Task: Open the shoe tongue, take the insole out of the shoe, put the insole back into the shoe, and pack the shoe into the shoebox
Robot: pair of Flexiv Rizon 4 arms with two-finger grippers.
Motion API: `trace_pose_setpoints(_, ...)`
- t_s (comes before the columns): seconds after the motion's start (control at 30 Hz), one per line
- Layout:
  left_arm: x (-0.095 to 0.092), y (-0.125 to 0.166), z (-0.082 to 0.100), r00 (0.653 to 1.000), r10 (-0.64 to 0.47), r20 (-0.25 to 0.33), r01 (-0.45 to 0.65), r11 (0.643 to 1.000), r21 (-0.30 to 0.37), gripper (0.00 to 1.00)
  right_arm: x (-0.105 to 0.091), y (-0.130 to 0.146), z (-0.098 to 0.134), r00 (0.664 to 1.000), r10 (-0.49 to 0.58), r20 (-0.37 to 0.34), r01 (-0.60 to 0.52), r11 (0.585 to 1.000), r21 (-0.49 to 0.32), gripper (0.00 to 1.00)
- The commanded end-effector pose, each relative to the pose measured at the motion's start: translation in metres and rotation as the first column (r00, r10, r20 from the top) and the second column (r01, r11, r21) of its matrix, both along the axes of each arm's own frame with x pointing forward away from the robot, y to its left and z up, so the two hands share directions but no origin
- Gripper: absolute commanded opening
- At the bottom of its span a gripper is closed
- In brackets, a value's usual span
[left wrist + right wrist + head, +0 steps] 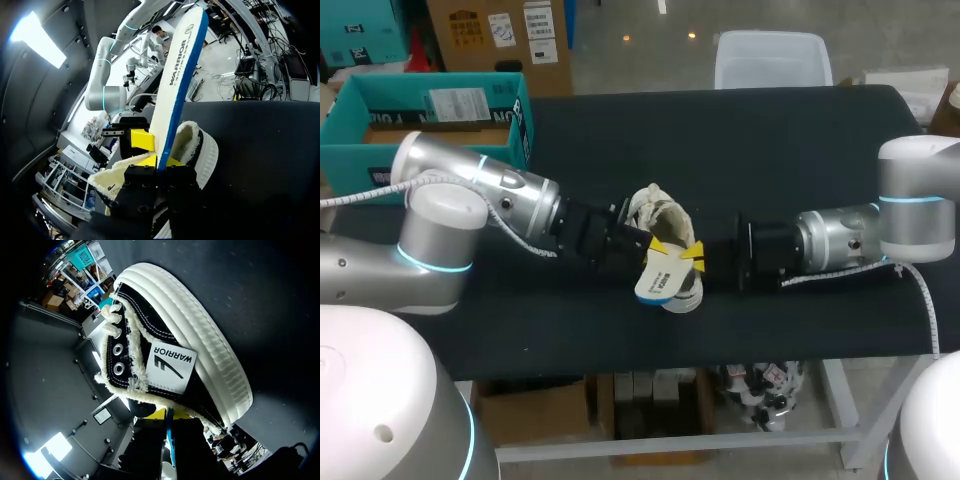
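Observation:
A black canvas shoe (665,210) with a white sole and fleece lining sits mid-table between my two grippers. My left gripper (660,246) is shut on one end of the white, blue-edged insole (658,280), which sticks out of the shoe toward the table's front. In the left wrist view the insole (177,75) rises straight from my left gripper (161,161), with the shoe (200,145) behind it. My right gripper (692,252) faces it, shut on the edge of the insole (200,340). The open teal shoebox (430,120) stands at the far left.
Black tabletop (790,150) lies bare to the right of the shoe and behind it. The front edge runs close below the shoe. Both arms lie low across the table, nearly tip to tip.

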State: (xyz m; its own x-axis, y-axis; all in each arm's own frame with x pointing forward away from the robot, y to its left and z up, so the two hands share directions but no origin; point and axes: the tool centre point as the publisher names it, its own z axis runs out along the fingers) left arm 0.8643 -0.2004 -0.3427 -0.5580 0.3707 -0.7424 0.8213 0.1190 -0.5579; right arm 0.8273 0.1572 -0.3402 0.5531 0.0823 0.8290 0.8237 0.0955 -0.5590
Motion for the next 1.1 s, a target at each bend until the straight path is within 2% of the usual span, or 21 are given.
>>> trace_pose_setpoints(0.03, 0.0, -0.008, -0.002, 1.0, -0.002, 0.004, 0.002, 1.0, -0.008, 0.0, -0.004, 0.004, 0.005, 1.0, -0.013, 0.005, 0.013, 1.0, 0.004, 0.65)
trace_pose_setpoints(0.07, 0.0, -0.009, -0.001, 1.0, -0.003, 0.007, 0.003, 1.0, -0.008, 0.0, -0.006, 0.004, 0.007, 1.0, -0.019, 0.009, 0.019, 1.0, -0.001, 0.75)
trace_pose_setpoints(0.13, -0.001, -0.009, -0.001, 1.0, -0.004, 0.008, 0.004, 1.0, -0.006, 0.0, -0.011, 0.003, 0.011, 1.0, -0.024, 0.015, 0.024, 1.0, -0.011, 0.8)
trace_pose_setpoints(0.33, -0.002, -0.008, -0.001, 1.0, 0.0, 0.007, 0.0, 1.0, -0.006, 0.0, -0.023, -0.001, 0.018, 0.999, -0.044, 0.026, 0.044, 0.999, -0.024, 0.75)
trace_pose_setpoints(0.4, -0.003, -0.008, -0.001, 1.0, 0.002, 0.007, -0.002, 1.0, -0.005, 0.0, -0.027, -0.002, 0.019, 0.999, -0.047, 0.028, 0.048, 0.999, -0.027, 0.71)
trace_pose_setpoints(0.57, -0.003, -0.007, 0.0, 1.0, 0.006, 0.01, -0.006, 1.0, -0.004, 0.0, -0.029, -0.003, 0.02, 0.998, -0.05, 0.03, 0.051, 0.998, -0.032, 0.44)
trace_pose_setpoints(0.6, -0.003, -0.006, 0.0, 1.0, 0.006, 0.01, -0.006, 1.0, -0.005, 0.0, -0.029, -0.002, 0.02, 0.998, -0.049, 0.03, 0.05, 0.998, -0.033, 0.36)
trace_pose_setpoints(0.63, -0.004, -0.006, 0.001, 1.0, 0.007, 0.011, -0.007, 1.0, -0.004, 0.0, -0.028, -0.002, 0.02, 0.998, -0.049, 0.029, 0.05, 0.998, -0.033, 0.21)
trace_pose_setpoints(0.67, -0.004, -0.006, 0.001, 1.0, 0.008, 0.012, -0.008, 1.0, -0.004, 0.0, -0.028, -0.002, 0.019, 0.998, -0.047, 0.029, 0.048, 0.998, -0.034, 0.01)
trace_pose_setpoints(0.87, -0.007, -0.004, 0.004, 1.0, -0.001, 0.025, 0.001, 1.0, 0.006, 0.0, -0.026, -0.001, 0.017, 0.999, -0.038, 0.027, 0.039, 0.998, -0.039, 0.0)
trace_pose_setpoints(0.9, -0.01, -0.004, 0.006, 0.999, -0.012, 0.039, 0.012, 1.0, 0.01, 0.3, -0.026, -0.002, 0.017, 0.999, -0.038, 0.027, 0.039, 0.998, -0.039, 0.0)
trace_pose_setpoints(0.93, -0.012, -0.003, 0.007, 0.999, -0.017, 0.046, 0.017, 1.0, 0.008, 0.47, -0.026, -0.002, 0.017, 0.999, -0.038, 0.028, 0.039, 0.998, -0.038, 0.0)
trace_pose_setpoints(0.97, -0.015, -0.003, 0.01, 0.998, -0.023, 0.051, 0.023, 1.0, 0.003, 0.49, -0.026, -0.002, 0.017, 0.999, -0.039, 0.028, 0.04, 0.998, -0.038, 0.0)
trace_pose_setpoints(1.0, -0.018, -0.002, 0.012, 0.998, -0.027, 0.061, 0.027, 1.0, 0.004, 0.64, -0.026, -0.002, 0.017, 0.999, -0.039, 0.029, 0.041, 0.998, -0.038, 0.0)
trace_pose_setpoints(1.03, -0.02, -0.002, 0.013, 0.997, -0.032, 0.066, 0.032, 0.999, -0.001, 0.69, -0.026, -0.002, 0.017, 0.999, -0.04, 0.03, 0.041, 0.998, -0.038, 0.0)
trace_pose_setpoints(1.07, -0.022, -0.002, 0.015, 0.997, -0.037, 0.068, 0.037, 0.999, -0.008, 0.69, -0.026, -0.002, 0.017, 0.999, -0.04, 0.03, 0.041, 0.998, -0.037, 0.0)
trace_pose_setpoints(1.1, -0.025, -0.001, 0.016, 0.997, -0.037, 0.07, 0.038, 0.999, -0.008, 0.62, -0.026, -0.002, 0.017, 0.999, -0.04, 0.031, 0.041, 0.998, -0.037, 0.0)
